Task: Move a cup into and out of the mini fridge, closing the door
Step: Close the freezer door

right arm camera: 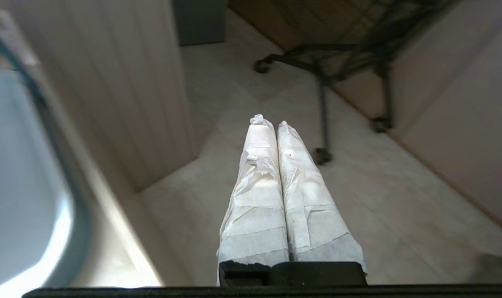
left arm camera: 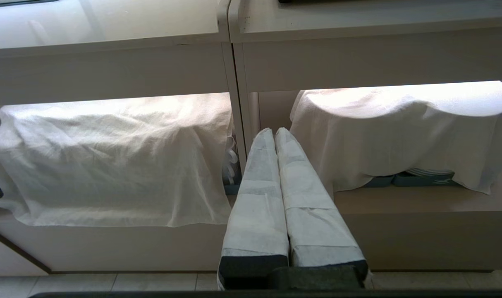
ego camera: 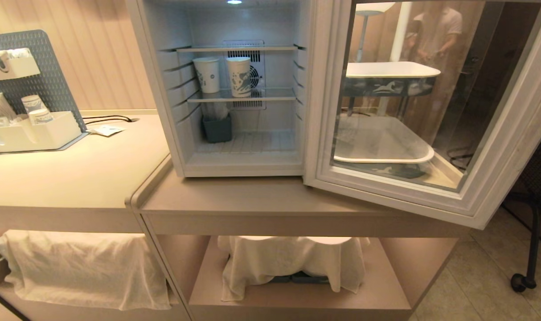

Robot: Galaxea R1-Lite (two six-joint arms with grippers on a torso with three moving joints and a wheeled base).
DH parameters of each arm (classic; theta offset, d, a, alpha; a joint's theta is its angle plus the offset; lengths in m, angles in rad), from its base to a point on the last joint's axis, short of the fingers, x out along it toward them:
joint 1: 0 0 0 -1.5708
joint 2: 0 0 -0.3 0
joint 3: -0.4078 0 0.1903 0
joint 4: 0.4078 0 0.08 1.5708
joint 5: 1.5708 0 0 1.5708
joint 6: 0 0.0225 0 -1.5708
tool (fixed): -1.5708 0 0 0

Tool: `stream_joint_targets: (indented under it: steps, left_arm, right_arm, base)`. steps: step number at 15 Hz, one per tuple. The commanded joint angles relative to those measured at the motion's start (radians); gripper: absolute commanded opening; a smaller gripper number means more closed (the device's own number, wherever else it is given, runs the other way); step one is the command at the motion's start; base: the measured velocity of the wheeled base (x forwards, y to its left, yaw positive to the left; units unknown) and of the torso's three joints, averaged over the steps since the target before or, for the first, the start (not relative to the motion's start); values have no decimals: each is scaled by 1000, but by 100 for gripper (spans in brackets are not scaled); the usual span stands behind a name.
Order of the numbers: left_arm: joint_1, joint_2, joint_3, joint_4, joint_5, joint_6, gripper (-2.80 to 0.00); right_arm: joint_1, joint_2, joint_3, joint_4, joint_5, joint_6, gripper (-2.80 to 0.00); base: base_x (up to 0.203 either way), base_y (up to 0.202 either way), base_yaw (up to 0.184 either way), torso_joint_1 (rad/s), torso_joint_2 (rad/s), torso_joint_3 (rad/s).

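Note:
The mini fridge point(ego camera: 154, 89) stands on the counter with its door point(ego camera: 497, 169) swung wide open to the right. On its middle shelf stands the cup point(ego camera: 239, 76) with the blue swirl print, next to a white cup point(ego camera: 206, 74) bearing a small emblem. Neither arm shows in the head view. My left gripper point(left arm camera: 274, 131) is shut and empty, low in front of the cloth-covered lower shelves. My right gripper point(right arm camera: 271, 123) is shut and empty, pointing over the tiled floor beside the counter's end panel.
A dark grey bin point(ego camera: 217, 128) sits on the fridge floor. A white organiser point(ego camera: 30, 133) with stacked cups stands at the far left of the counter point(ego camera: 96, 178). White cloths point(ego camera: 293, 263) drape the shelves below. A wheeled black frame point(right arm camera: 323, 103) stands on the floor right.

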Motion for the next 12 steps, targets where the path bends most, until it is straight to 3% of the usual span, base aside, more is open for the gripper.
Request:
stream_joint_targets:
  steps: [1, 12]
  left_arm:
    - [1, 0, 1, 0, -1, 2, -280]
    - [0, 0, 0, 0, 0, 1, -280]
  right_arm:
    - [17, 49, -17, -7, 16, 15, -280]
    - [46, 8, 4, 6, 57, 52, -280]
  base:
    - [0, 0, 0, 0, 0, 0]
    - [0, 0, 0, 0, 0, 0]
